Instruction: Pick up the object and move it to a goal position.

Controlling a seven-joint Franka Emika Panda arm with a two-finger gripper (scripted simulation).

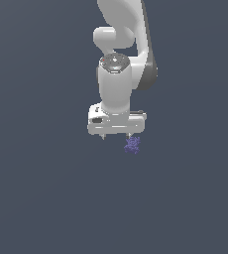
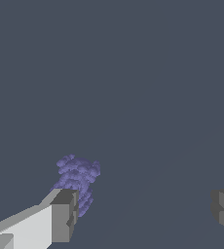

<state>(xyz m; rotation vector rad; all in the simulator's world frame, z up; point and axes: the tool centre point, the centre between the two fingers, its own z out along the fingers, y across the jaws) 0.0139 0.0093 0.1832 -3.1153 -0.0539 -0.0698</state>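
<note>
Overhead, the tool (image 1: 116, 136) hangs with jaws spread wide, gripping nothing; the object (image 1: 132, 145) sits at its four o'clock, beside one fingertip (image 2: 64, 214), on the plain dark surface (image 1: 46, 198).

Glossy smooth white arm (image 1: 117, 84) w/ matt grey finger pads (image 2: 65, 214); bumpy matt purple-blue object (image 1: 132, 145); flat matt slate-grey desk (image 1: 36, 198).
</note>
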